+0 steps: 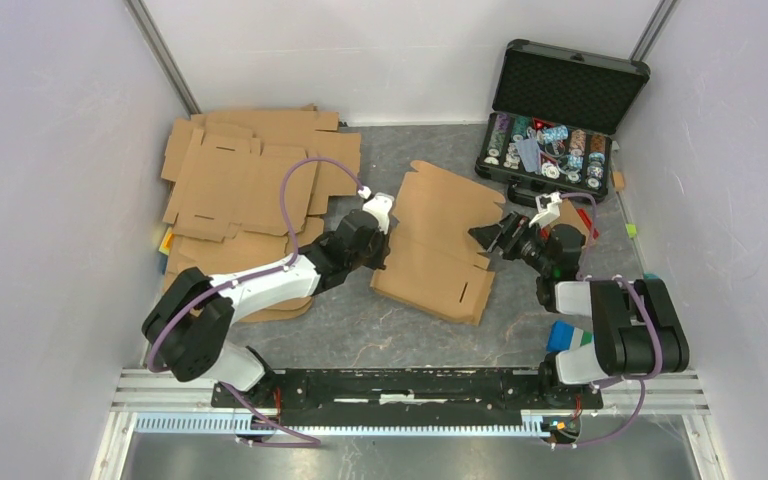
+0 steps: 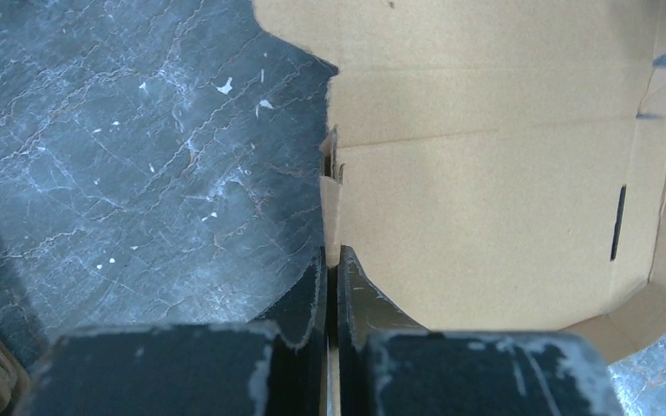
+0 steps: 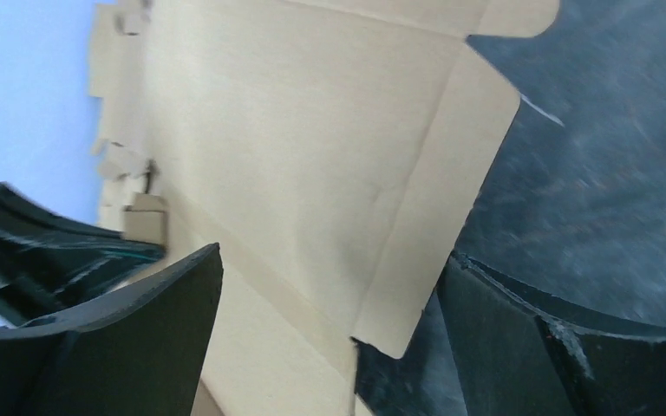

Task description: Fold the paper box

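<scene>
On the left of the desk [image 1: 360, 320] lies a stack of flat cardboard blanks [image 1: 250, 190], which plays no part in this step. Just right of it, the left tool [image 1: 386, 232] is clamped shut on the left edge of the paper box [image 1: 440, 250], a die-cut blank lying mostly flat at mid-desk between the two arms. On the box's right side, the right tool [image 1: 490, 238] stands wide open and grips nothing. Beyond it, at the far right corner, sits an open black case of poker chips [image 1: 558, 120]. The step in hand looks like raising the side walls. To do it well, the left pinch should act only as an anchor, so the blank neither slides nor twists. The right tool should close on the side flap [image 3: 438, 225] close to its crease, then swing it up along the scored line and not drag it sideways. The overhead view alone shows the whole blank and both arms at once. The left wrist view shows what is hidden from above: the cardboard edge running in between the closed fingers [image 2: 312, 290]. The right wrist view alone shows the open jaws straddling the flap, its tip hanging free between them.
</scene>
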Controlling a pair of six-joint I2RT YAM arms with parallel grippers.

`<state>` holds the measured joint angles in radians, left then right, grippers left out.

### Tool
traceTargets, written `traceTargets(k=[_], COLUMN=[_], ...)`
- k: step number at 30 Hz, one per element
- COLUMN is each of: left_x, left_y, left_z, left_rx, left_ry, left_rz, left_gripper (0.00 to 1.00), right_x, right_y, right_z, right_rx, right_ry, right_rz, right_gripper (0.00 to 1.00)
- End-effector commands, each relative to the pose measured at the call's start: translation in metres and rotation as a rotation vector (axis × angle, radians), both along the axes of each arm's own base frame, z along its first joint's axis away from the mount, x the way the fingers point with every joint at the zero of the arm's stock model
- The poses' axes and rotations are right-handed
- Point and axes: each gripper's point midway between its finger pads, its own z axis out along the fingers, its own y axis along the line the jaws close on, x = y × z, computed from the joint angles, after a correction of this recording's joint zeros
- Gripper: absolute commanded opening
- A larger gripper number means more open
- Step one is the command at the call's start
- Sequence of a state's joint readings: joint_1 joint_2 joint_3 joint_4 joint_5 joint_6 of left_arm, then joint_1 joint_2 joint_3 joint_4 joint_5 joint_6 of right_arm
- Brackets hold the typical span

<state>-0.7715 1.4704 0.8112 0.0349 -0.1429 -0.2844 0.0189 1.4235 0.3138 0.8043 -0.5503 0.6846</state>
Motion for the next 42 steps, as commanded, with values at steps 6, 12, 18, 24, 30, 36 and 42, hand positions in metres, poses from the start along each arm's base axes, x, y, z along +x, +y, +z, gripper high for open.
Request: traceTargets(k=[6,12,18,24,30,36,42], left_x=[0.012,0.015,0.017,0.02,0.021,0.021,0.021], left_y=[-0.007,-0.002,-0.002,0.003,0.007,0.007,0.011], left_z=[0.0,-0.027,-0.045,-0.054,-0.058,-0.055,-0.035], left_rx=[0.025,0.133,0.172,0.196,0.211,0.2,0.161], left_ry=[0.002,0.089,0.158,0.192,0.198,0.192,0.146], left_rz=[0.011,0.041,0.047,0.075,0.098,0.1,0.116], left_gripper=[0.02,0.02,0.02,0.02,0.08,0.2,0.39], right_x=[-0.029,-0.044,-0.043,-0.042,-0.056,-0.063,-0.06], right_y=[0.036,0.04,0.054,0.048,0.058,0.059,0.054], right_z=[0.087,0.087,0.052,0.024,0.006,0.004,0.016], right_rx=[0.178,0.154,-0.103,-0.313,-0.384,-0.434,-0.454], right_ry=[-0.394,-0.418,-0.38,-0.321,-0.305,-0.339,-0.397], right_rz=[0.22,0.258,0.311,0.269,0.331,0.326,0.272], right_gripper=[0.92,0.91,0.91,0.93,0.9,0.82,0.65])
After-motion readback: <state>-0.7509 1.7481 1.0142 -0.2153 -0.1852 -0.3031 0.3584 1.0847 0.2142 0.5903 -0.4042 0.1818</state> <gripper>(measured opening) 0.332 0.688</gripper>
